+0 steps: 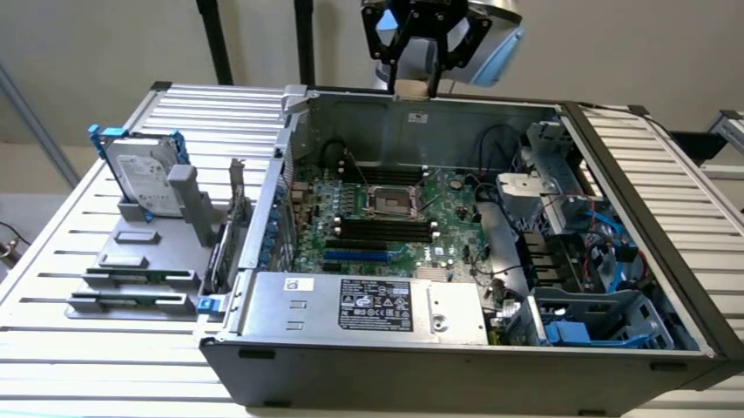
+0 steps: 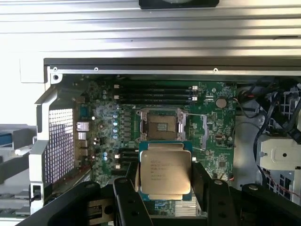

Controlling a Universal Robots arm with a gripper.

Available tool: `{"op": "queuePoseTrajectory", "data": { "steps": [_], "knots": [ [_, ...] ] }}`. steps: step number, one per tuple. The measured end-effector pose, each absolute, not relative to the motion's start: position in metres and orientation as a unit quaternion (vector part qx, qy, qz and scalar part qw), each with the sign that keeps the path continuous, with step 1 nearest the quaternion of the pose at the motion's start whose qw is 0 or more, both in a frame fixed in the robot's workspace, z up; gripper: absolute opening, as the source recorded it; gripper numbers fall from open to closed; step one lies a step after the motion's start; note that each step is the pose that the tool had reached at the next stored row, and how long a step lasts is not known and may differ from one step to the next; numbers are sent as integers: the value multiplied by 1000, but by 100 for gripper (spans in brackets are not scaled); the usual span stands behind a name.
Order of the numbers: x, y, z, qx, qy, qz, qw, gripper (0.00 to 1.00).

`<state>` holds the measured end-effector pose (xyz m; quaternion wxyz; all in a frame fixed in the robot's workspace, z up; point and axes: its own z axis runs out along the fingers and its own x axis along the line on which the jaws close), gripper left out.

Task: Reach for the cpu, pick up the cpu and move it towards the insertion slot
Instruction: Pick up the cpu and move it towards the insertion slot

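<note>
Black two-fingered tool (image 2: pixel 164 188) grips the small flat silvery-grey square cpu (image 2: pixel 165 173) by its edges | held high over the case's far wall | shiny-framed, dark-centred square insertion slot (image 1: pixel 389 199) lies below, nearer.

The cpu (image 2: pixel 165 170) has a matt silvery metal lid; the slot (image 2: pixel 161 125) a shiny metal frame; the table (image 1: pixel 104 348) ribbed bright metal.

Silvery cpu (image 2: pixel 165 173), green motherboard (image 2: pixel 216 122), black end effector (image 2: pixel 164 200).
</note>
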<state>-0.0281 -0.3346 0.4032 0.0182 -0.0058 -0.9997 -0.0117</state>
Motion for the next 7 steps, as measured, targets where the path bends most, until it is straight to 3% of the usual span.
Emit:
{"op": "queuePoseTrajectory", "data": {
  "steps": [7],
  "knots": [
    [-28,-335,403,-6,-1000,-12,19,55]
  ]
}}
